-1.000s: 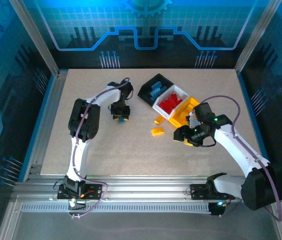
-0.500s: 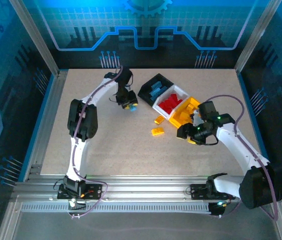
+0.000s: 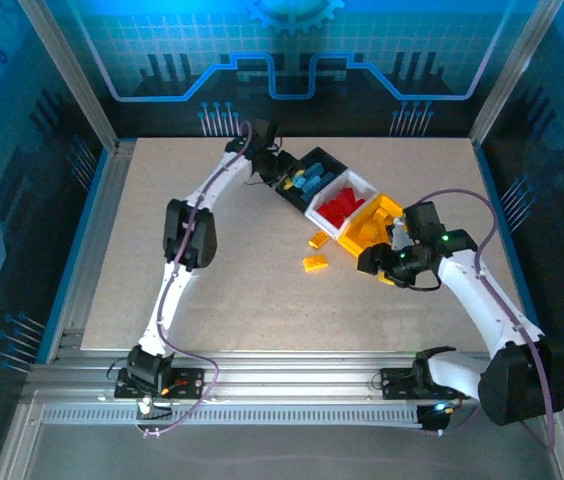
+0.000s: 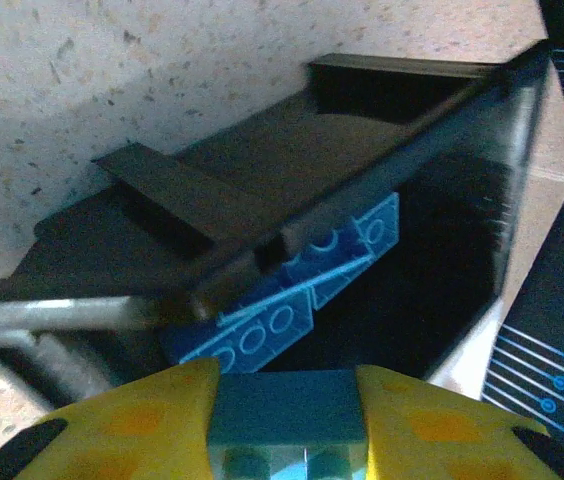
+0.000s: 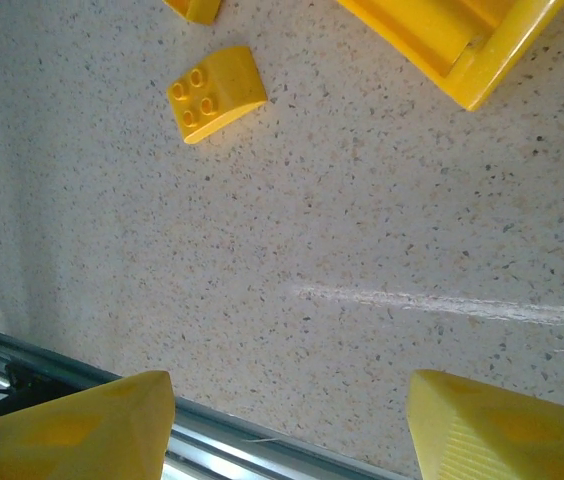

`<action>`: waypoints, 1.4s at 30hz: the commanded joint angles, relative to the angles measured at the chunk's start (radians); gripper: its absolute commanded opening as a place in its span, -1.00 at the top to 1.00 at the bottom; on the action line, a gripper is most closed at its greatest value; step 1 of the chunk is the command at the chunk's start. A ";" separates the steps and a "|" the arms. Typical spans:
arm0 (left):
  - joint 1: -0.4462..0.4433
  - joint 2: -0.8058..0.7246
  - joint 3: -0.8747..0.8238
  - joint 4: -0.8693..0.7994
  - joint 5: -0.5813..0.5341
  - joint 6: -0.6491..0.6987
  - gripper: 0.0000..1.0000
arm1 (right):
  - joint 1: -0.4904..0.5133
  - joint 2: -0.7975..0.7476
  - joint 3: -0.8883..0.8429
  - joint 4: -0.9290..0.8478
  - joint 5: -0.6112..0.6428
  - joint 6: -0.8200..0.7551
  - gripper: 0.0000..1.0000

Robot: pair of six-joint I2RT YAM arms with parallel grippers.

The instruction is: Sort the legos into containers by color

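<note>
Just at the black bin (image 4: 292, 170) — blue lego (image 4: 286, 408) tight in the left gripper (image 4: 286, 445); right gripper (image 5: 287, 430) wide.

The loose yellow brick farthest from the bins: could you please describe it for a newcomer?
Find the three joined bins. Beside the yellow bin lie a small yellow brick and, farther out, the wider yellow brick you want.

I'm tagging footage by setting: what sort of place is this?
Probably a robotics lab cell: an aluminium frame encloses a speckled table, blue circuit-pattern panels wall it, and a left arm and right arm are bolted at its near edge.
</note>
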 commanded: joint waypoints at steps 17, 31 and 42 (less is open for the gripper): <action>-0.038 -0.211 -0.154 -0.084 0.011 0.297 -0.19 | -0.074 -0.067 -0.015 -0.076 -0.038 -0.068 -0.29; -0.311 -0.389 -0.509 -0.183 -0.232 0.807 -0.17 | -0.076 -0.112 -0.055 -0.098 -0.051 -0.057 -0.29; -0.328 -0.256 -0.378 -0.154 -0.379 0.915 -0.18 | -0.076 -0.203 -0.051 -0.197 -0.023 -0.030 -0.29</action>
